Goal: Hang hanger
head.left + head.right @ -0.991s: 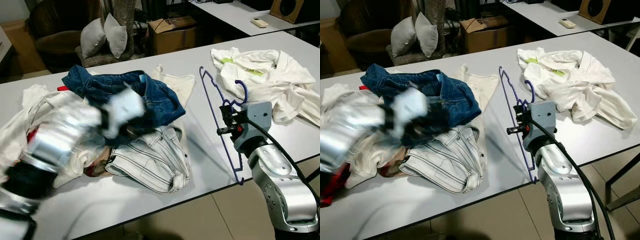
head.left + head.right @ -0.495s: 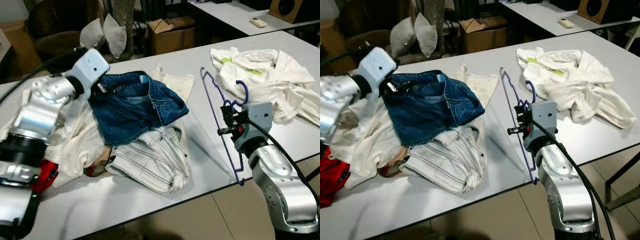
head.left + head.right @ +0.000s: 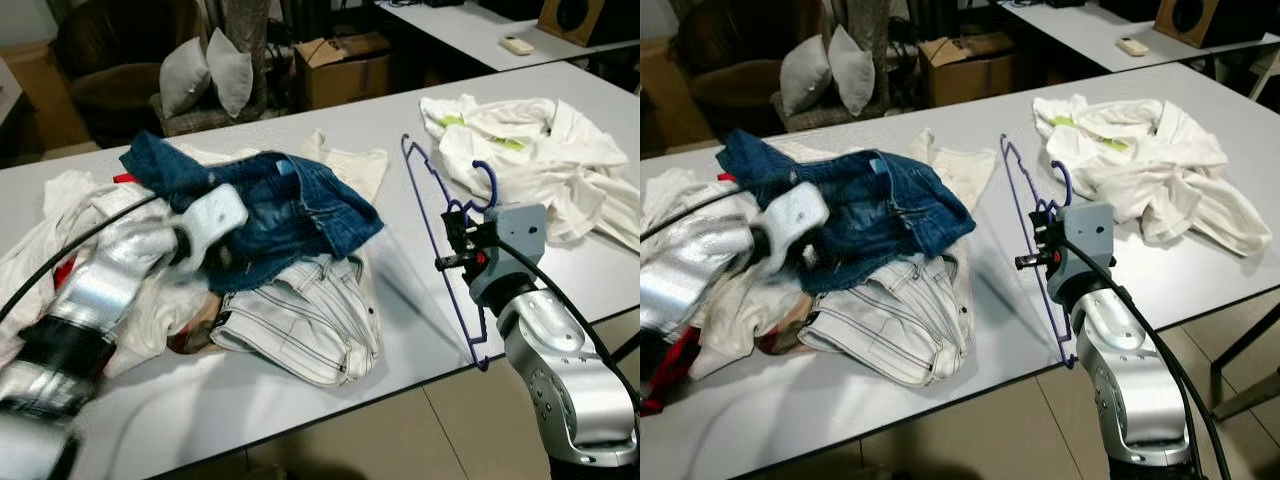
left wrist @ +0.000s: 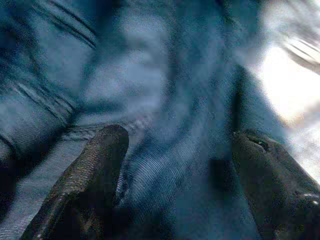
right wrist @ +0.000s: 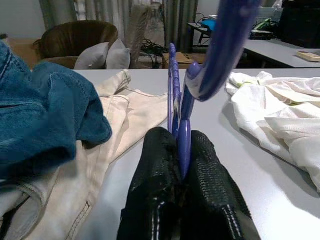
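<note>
**Purple hanger held over table edge**

The thin purple hanger [image 3: 440, 250] stands upright above the white table [image 3: 400, 300], pinched in the right gripper [image 5: 181, 150]. Since 0.5 s ago the left gripper [image 4: 175, 165], fingers spread, dropped onto the blue jeans [image 3: 290, 205].

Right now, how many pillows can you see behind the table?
2: both grey pillows lean together on the brown chair beyond the table, one beside the other.
</note>
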Available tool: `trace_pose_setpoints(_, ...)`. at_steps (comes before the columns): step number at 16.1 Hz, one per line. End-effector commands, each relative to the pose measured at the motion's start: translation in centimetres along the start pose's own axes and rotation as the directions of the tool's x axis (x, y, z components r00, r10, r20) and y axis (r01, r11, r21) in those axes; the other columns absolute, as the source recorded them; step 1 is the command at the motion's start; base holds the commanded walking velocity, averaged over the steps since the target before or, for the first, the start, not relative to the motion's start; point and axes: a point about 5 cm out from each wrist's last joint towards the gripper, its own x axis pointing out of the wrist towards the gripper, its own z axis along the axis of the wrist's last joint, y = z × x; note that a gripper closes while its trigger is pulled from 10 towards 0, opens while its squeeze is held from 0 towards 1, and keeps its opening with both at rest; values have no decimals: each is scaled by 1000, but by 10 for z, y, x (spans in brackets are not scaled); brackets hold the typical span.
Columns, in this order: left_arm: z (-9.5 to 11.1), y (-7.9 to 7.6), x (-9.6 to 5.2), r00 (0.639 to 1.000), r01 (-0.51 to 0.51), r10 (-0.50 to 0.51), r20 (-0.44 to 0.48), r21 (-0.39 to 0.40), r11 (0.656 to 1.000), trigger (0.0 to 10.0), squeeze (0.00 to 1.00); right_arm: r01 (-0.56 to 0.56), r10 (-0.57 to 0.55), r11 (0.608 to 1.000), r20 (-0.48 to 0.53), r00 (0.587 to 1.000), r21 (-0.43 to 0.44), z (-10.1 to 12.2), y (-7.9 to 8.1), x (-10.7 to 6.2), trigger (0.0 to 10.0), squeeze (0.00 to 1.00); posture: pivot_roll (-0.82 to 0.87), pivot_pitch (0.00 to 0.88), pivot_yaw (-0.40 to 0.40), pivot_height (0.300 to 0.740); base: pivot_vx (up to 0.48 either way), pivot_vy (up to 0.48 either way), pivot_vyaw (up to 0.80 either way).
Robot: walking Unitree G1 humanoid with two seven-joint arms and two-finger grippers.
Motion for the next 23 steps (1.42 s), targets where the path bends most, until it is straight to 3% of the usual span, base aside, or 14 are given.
trace_pose_setpoints(1,0,-12,-1,995,99,-99,1,-14,995,10000,0,-8,8,1000,14,1000,-8,3,2,0,10000,0,-91,0,90,740,0,0,0)
trace_pose_setpoints(3,13,-31,-11,974,204,-196,112,-68,977,10000,0,-10,10,1000,13,1000,-8,3,2,0,10000,0,-87,0,86,740,0,0,0)
trace_pose_setpoints(6,24,-50,-22,937,322,-306,170,-73,944,10000,0,-13,13,1000,12,1000,-7,3,2,1,10000,0,-82,0,86,740,0,0,0)
trace_pose_setpoints(8,49,-44,-27,917,268,-241,318,-45,962,10000,0,-15,15,1000,12,1000,-5,3,3,1,10000,0,-80,0,84,740,0,0,0)
trace_pose_setpoints(12,77,-37,-32,868,283,-253,427,-7,959,10000,0,-11,11,1000,16,1000,-6,3,3,1,10000,0,-89,0,93,740,0,0,0)
trace_pose_setpoints(13,78,-34,-31,867,284,-251,431,-15,959,10000,976,-8,8,1000,17,1000,-7,4,2,1,10000,0,-89,0,93,740,0,0,0)
trace_pose_setpoints(14,80,-29,-28,875,241,-208,437,-20,970,10000,1000,-4,4,1000,18,1000,-7,4,1,1,10000,0,-93,0,95,740,0,0,0)
trace_pose_setpoints(15,82,-26,-26,879,213,-186,439,-12,977,10000,1000,-3,3,1000,18,1000,-7,4,1,1,10000,0,-93,0,94,740,0,0,0)
trace_pose_setpoints(17,89,-4,-8,904,3,-12,428,23,1000,10000,1000,-1,2,1000,19,1000,-9,4,0,2,10000,0,-97,0,93,740,0,0,0)
trace_pose_setpoints(18,92,4,0,907,-47,25,421,44,998,10000,416,-2,2,1000,21,1000,-11,5,0,3,10000,0,-105,0,98,740,0,0,0)
trace_pose_setpoints(19,96,8,4,900,-51,27,435,44,998,10000,0,1,-1,1000,24,1000,-12,6,0,2,10000,0,-105,0,98,740,0,0,0)
trace_pose_setpoints(20,97,9,5,898,-53,28,439,45,998,10000,0,2,-2,1000,25,1000,-12,6,-1,2,10000,0,-105,0,98,740,0,0,0)
trace_pose_setpoints(23,93,17,26,941,-66,1,338,180,981,10000,0,12,-11,1000,30,999,-14,7,-2,2,10000,0,-114,0,106,740,0,0,0)
